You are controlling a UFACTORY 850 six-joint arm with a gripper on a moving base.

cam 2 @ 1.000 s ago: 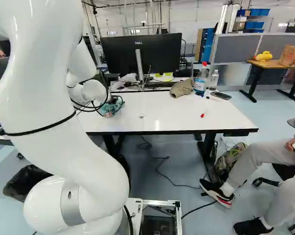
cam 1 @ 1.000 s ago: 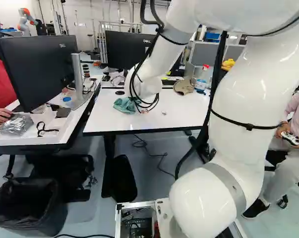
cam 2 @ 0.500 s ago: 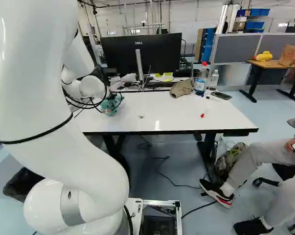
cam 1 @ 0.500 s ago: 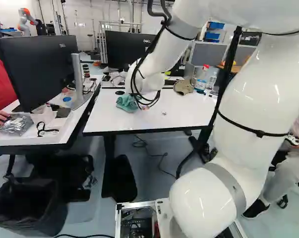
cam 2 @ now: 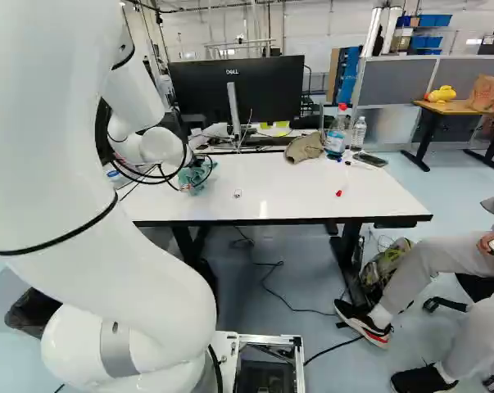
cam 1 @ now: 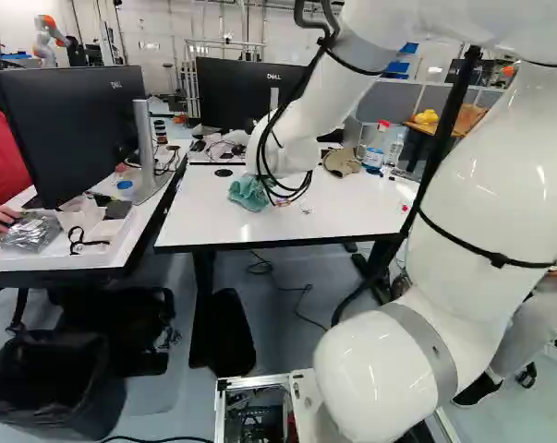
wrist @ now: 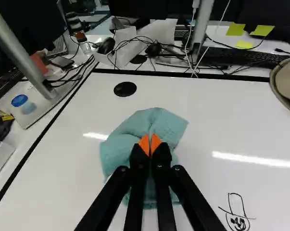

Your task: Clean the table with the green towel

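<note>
The gripper (wrist: 149, 145) had the green towel (wrist: 166, 121) pinched on the tabletop (wrist: 221, 115), toward its left edge; a black scribble (wrist: 238, 221) was unwiped, so I reckoned cleaning was unfinished.

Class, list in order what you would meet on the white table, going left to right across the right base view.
Green towel, small drawing, beige cap, red-capped bottle, clear bottle.
</note>
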